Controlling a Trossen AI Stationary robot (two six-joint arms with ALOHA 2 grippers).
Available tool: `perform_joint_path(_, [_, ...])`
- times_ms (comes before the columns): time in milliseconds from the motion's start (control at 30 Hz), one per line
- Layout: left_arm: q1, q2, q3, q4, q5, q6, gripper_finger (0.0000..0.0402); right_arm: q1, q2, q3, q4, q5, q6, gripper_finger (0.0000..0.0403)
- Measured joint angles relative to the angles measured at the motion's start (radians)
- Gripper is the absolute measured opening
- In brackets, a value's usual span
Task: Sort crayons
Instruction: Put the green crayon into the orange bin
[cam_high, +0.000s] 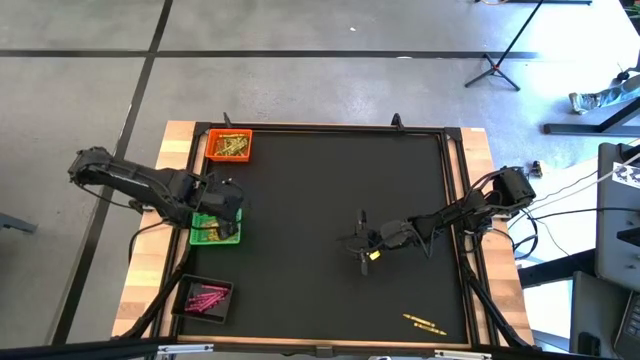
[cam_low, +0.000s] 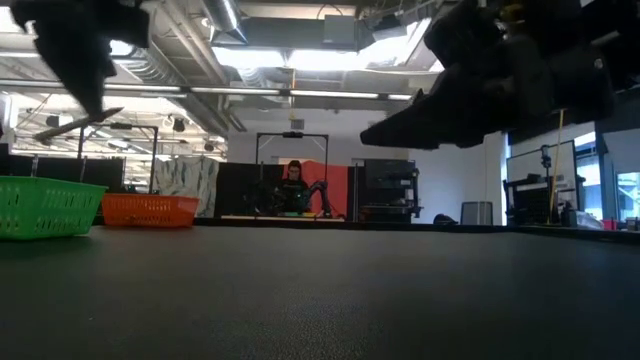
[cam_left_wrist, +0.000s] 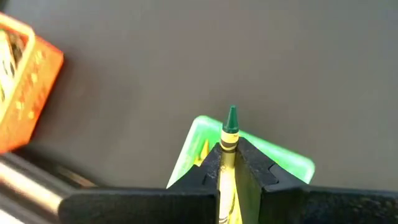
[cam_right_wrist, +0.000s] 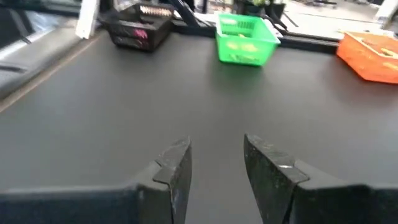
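My left gripper (cam_left_wrist: 229, 149) hangs over the green tray (cam_high: 215, 230) at the table's left side. It is shut on a crayon (cam_left_wrist: 230, 127) with a yellow wrapper and a green tip. The green tray holds several crayons. Two yellow crayons (cam_high: 425, 323) lie on the black mat near the front right. My right gripper (cam_right_wrist: 214, 152) stands open right of the mat's middle (cam_high: 362, 245), with nothing between its fingers. A small yellow bit (cam_high: 373, 255) shows beside it; what it is I cannot tell. My left gripper pinches the crayon's wrapped shaft (cam_left_wrist: 227, 144) between its two fingers, and the crayon lies across them. The green tip (cam_left_wrist: 231, 117) sticks out from between the fingertips. The fingers slant steeply down from above, and the crayon is lifted clear above the green tray (cam_left_wrist: 273, 158).
An orange tray (cam_high: 228, 145) with yellow crayons stands at the mat's far left corner. A black tray (cam_high: 205, 298) with pink crayons sits at the near left. The wide middle of the mat (cam_high: 320, 200) is bare. A person sits far behind the table (cam_low: 293, 185).
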Motion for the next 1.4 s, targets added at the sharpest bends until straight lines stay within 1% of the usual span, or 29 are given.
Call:
perform_joint_path(67, [0.001, 0.0, -0.024, -0.019, 0.013, -0.005, 0.0009, 0.0, 0.0, 0.0, -0.021, 0.037, -0.021, 0.0143])
perform_joint_path(133, [0.012, 0.0, -0.038, -0.021, 0.015, -0.006, 0.0009, 0.0, 0.0, 0.0, -0.031, 0.098, -0.056, 0.0143])
perform_joint_path(200, [0.04, 0.013, -0.04, -0.018, 0.014, 0.011, 0.0009, -0.007, 0.0, 0.0, -0.039, 0.156, -0.105, 0.0143])
perform_joint_path(267, [0.081, 0.031, -0.04, -0.012, 0.014, 0.043, 0.0009, -0.024, 0.0, 0.0, -0.04, 0.181, -0.138, 0.0143])
perform_joint_path(400, [0.202, 0.083, -0.039, -0.009, 0.014, 0.145, 0.0009, -0.082, 0.0, 0.0, -0.044, 0.182, -0.155, 0.0143])
perform_joint_path(500, [0.309, 0.126, -0.039, -0.006, 0.01, 0.253, 0.0009, -0.127, 0.0, 0.0, -0.063, 0.179, -0.154, 0.0143])
perform_joint_path(600, [0.422, 0.174, -0.02, 0.0, -0.03, 0.345, 0.0009, -0.169, 0.0, 0.0, -0.072, 0.152, -0.148, 0.0143])
perform_joint_path(767, [0.594, 0.248, 0.054, 0.026, -0.11, 0.458, 0.0009, -0.218, 0.0, 0.0, -0.103, 0.09, -0.127, 0.0143])
perform_joint_path(900, [0.733, 0.306, 0.081, 0.084, -0.186, 0.58, 0.0009, -0.243, 0.0, 0.0, -0.14, 0.055, -0.13, 0.0143])
perform_joint_path(1000, [0.826, 0.35, 0.081, 0.154, -0.196, 0.695, 0.0009, -0.265, 0.0, 0.0, -0.144, 0.047, -0.147, 0.0143])
perform_joint_path(1067, [0.874, 0.38, 0.081, 0.209, -0.198, 0.752, 0.0009, -0.282, 0.0, 0.0, -0.144, 0.048, -0.157, 0.0143])
perform_joint_path(1167, [0.924, 0.425, 0.081, 0.288, -0.229, 0.837, 0.0009, -0.307, 0.0, 0.0, -0.144, 0.047, -0.177, 0.0143])
perform_joint_path(1333, [0.964, 0.483, 0.081, 0.395, -0.284, 0.969, 0.0009, -0.345, 0.0, 0.0, -0.144, 0.047, -0.203, 0.0143])
perform_joint_path(1400, [0.975, 0.502, 0.081, 0.414, -0.288, 0.985, 0.0009, -0.357, 0.0, 0.0, -0.144, 0.047, -0.211, 0.0143])
